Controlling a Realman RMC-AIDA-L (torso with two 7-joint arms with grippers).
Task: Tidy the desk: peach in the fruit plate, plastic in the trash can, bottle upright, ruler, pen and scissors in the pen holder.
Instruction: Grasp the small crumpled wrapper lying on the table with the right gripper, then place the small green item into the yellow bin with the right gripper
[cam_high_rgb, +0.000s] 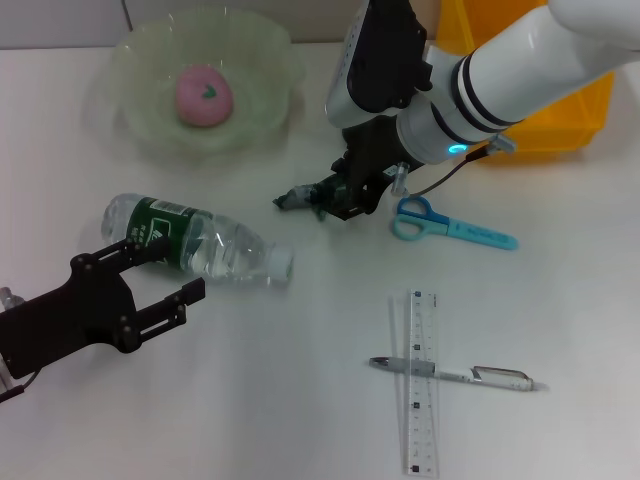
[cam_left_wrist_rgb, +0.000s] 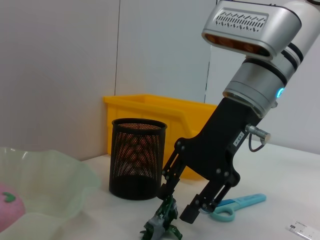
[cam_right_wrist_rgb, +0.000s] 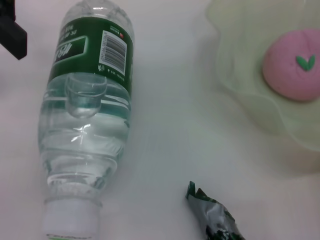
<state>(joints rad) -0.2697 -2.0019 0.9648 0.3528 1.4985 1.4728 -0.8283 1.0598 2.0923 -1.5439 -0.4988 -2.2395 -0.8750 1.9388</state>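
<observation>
Two arms in view, what's each doing?
— I see my right gripper (cam_high_rgb: 318, 203) low at table centre, jaws spread around the crumpled plastic (cam_high_rgb: 296, 198), not clenched on it yet. The left wrist view shows the same: wrapper (cam_left_wrist_rgb: 161, 222) on the table between the parted fingers (cam_left_wrist_rgb: 194, 210)

— And the left?
— My left gripper (cam_high_rgb: 165, 275) is near-left, released, fingers apart just beside the bottle (cam_high_rgb: 200, 243), not gripping

— Bottle state?
— Lying on its side, white cap pointing right, left of centre

— Peach?
— Peach (cam_high_rgb: 204, 96) already sits in the fruit plate (cam_high_rgb: 140, 120), far left

— Rest of it?
— Scissors (cam_high_rgb: 450, 226) flat just right of the right gripper. Ruler (cam_high_rgb: 421, 380) near right, pen (cam_high_rgb: 455, 372) lying across it. Pen holder (cam_left_wrist_rgb: 136, 157) is the black mesh cup with the yellow bin (cam_left_wrist_rgb: 150, 111) behind it, seen from the left wrist
</observation>
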